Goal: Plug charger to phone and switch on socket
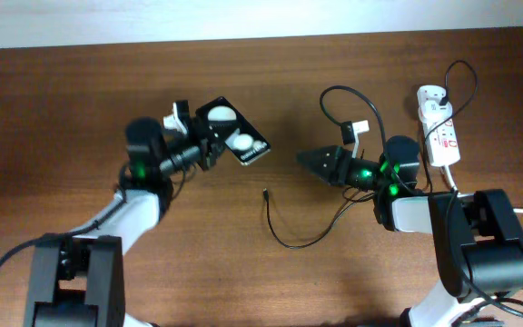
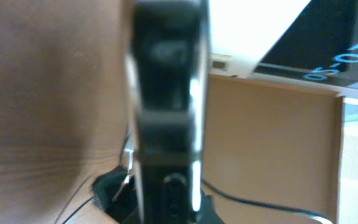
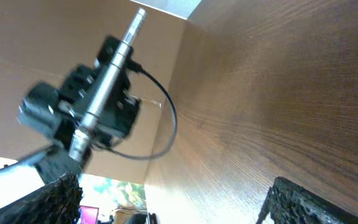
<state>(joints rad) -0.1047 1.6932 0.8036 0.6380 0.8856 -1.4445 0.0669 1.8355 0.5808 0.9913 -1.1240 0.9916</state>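
Since the right hand hangs released and empty, the step in hand is, I judge, fetching the charger, whose plug tip lies on the surface nearest the robot, pointing away. Pinch just behind the tip, so it steers straight into the phone's end. Beyond, the left hand grasps the phone, long axis slanting far-left to near-right, free end toward the right hand. Farthest right lies the socket
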